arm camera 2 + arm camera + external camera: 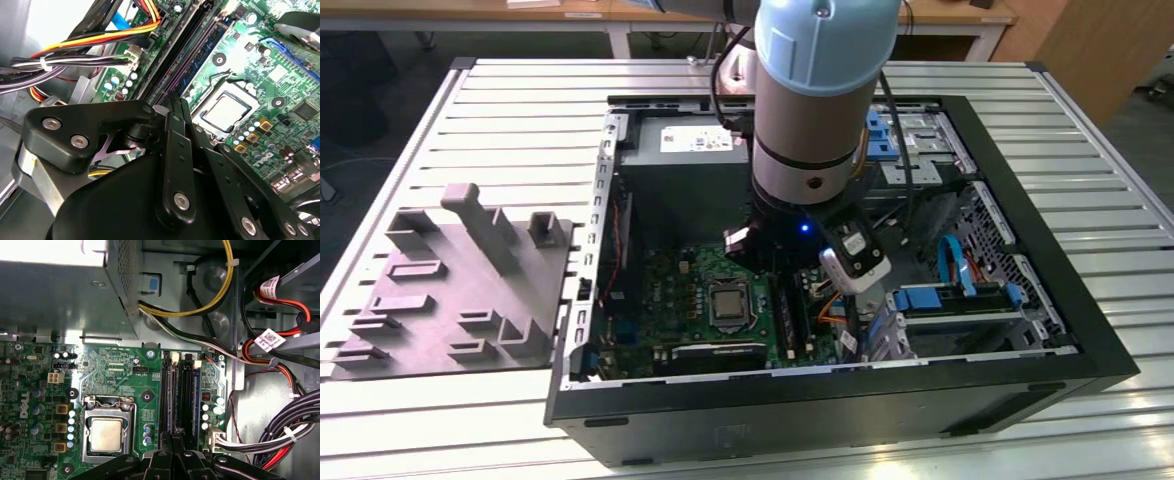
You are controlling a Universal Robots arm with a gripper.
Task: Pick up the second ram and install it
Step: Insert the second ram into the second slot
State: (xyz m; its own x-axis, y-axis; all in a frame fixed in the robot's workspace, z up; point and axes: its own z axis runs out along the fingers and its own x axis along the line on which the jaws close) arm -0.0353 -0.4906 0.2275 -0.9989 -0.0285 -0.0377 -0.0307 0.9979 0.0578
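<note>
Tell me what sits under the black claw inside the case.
Long black memory slots on the green motherboard run beneath the black claw; its body covers one end of them, so whatever sits there is hidden.

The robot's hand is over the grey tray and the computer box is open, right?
Not quite. The computer box is open, but the gripper is down inside it, above the long black slots, as the first wrist view shows. The grey tray sits outside.

Even room light brightens the ribbed silver table [1067, 140], while the open black computer case [854, 400] holds a shadowed interior. In the first wrist view, glare whitens the grey metal box [60, 295] and the green motherboard [115, 370] is brightly lit.
</note>
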